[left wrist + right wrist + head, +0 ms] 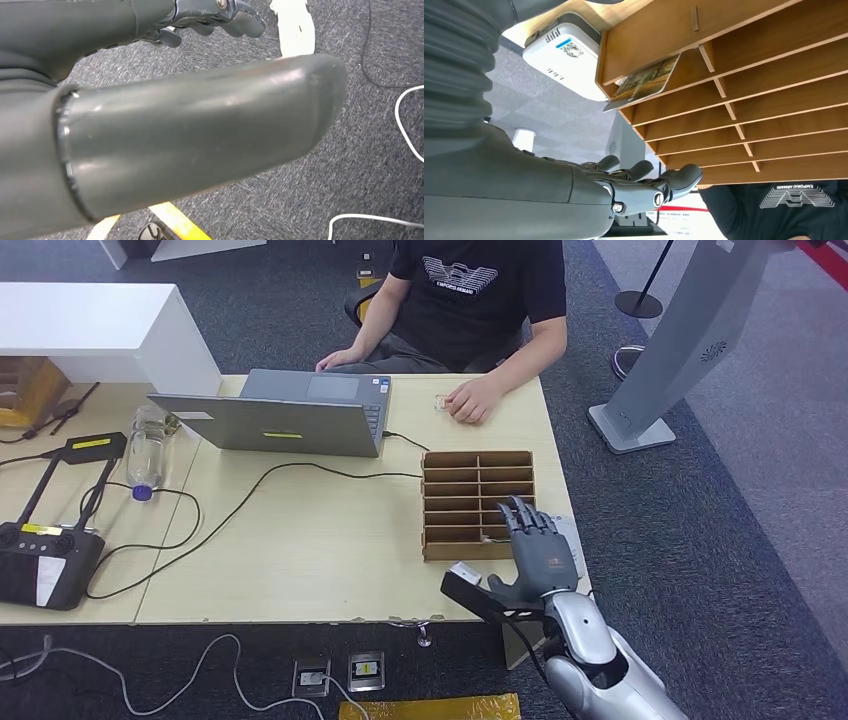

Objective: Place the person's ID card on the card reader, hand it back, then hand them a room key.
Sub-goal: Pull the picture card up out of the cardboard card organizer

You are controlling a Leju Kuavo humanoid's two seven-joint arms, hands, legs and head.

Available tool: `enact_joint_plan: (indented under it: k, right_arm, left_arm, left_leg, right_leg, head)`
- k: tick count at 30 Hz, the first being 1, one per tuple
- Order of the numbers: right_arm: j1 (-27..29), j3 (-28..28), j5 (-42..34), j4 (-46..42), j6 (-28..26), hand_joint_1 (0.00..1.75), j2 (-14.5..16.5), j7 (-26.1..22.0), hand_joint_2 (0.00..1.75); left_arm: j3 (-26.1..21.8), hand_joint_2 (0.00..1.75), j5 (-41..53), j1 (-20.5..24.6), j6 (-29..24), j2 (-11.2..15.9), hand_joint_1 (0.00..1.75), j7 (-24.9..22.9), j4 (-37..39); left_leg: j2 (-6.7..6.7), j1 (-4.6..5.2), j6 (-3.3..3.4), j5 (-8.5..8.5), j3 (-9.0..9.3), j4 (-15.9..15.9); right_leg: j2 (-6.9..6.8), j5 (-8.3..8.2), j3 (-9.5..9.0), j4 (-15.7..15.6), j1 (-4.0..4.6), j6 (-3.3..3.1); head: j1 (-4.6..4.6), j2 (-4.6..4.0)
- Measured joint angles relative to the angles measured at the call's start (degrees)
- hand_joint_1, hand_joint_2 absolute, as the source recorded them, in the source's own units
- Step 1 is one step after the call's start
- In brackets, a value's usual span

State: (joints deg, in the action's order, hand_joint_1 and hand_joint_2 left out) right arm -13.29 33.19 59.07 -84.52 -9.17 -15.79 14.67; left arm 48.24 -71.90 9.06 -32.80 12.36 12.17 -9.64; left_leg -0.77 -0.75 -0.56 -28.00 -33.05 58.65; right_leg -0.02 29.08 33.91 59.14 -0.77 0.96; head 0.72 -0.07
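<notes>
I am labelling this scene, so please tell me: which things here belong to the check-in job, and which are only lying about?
Job: card reader, wooden rack, card in the rack, small card by the person's hand, right robot hand.
Lying about: laptop, water bottle, black controller.

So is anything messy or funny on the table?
A little. The plastic bottle lies on its side near the laptop, instead of standing up. In the wooden rack, one card sits crooked, a corner poking out of its slot. Nothing looks spilled or broken.
</notes>
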Motion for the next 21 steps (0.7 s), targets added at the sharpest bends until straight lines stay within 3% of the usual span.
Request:
enact_joint_plan:
  k: [5, 11, 12, 15, 16, 21]
  right_arm:
    - [-0.6, 0.4, 0.5, 1.2, -0.6, 0.16, 0.4, 0.0, 1.75]
    - [-1.3, 1.0, 0.5, 2.2, -0.7, 0.16, 0.5, 0.1, 1.75]
    - [-1.4, 1.1, 0.5, 2.4, -0.7, 0.3, 0.5, 0.1, 1.75]
    - [-1.6, 1.4, 0.5, 2.8, -0.7, 1.44, 0.6, 0.1, 1.75]
    - [-1.6, 1.5, 0.5, 3.0, -0.7, 1.7, 0.6, 0.1, 1.75]
    - [-1.9, 1.9, 0.8, 3.8, -0.7, 1.75, 0.6, 0.1, 1.75]
  left_arm:
    - [0.0, 0.0, 0.0, 0.0, 0.1, 0.2, 0.0, 0.0, 0.0]
    - [0.0, 0.0, 0.2, 0.0, 0.4, 0.2, 0.0, 0.0, 0.0]
    - [0.0, 0.0, 0.2, 0.0, 0.4, 0.3, 0.0, 0.0, 0.0]
    - [0.0, 0.0, 0.3, 0.0, 0.4, 0.3, 0.0, 0.0, 0.0]
    - [0.0, 0.0, 0.3, 0.0, 0.4, 0.3, 0.0, 0.0, 0.0]
    - [0.0, 0.0, 0.4, 0.0, 0.4, 0.3, 0.0, 0.0, 0.0]
  left_leg:
    - [0.0, 0.0, 0.0, 0.0, 0.0, 0.0]
    - [0.0, 0.0, 0.0, 0.0, 0.0, 0.0]
    - [0.0, 0.0, 0.0, 0.0, 0.0, 0.0]
    - [0.0, 0.0, 0.0, 0.0, 0.0, 0.0]
    - [0.0, 0.0, 0.0, 0.0, 0.0, 0.0]
    - [0.0, 0.0, 0.0, 0.0, 0.0, 0.0]
  right_leg:
    - [0.0, 0.0, 0.0, 0.0, 0.0, 0.0]
    - [0.0, 0.0, 0.0, 0.0, 0.0, 0.0]
    - [0.0, 0.0, 0.0, 0.0, 0.0, 0.0]
    - [0.0, 0.0, 0.0, 0.0, 0.0, 0.0]
    - [0.0, 0.0, 0.0, 0.0, 0.0, 0.0]
    - [0.0, 0.0, 0.0, 0.0, 0.0, 0.0]
  head:
    - [0.0, 0.0]
    - [0.0, 0.0]
    - [0.0, 0.0]
    - [0.0, 0.0]
    - [0.0, 0.0]
    - [0.0, 0.0]
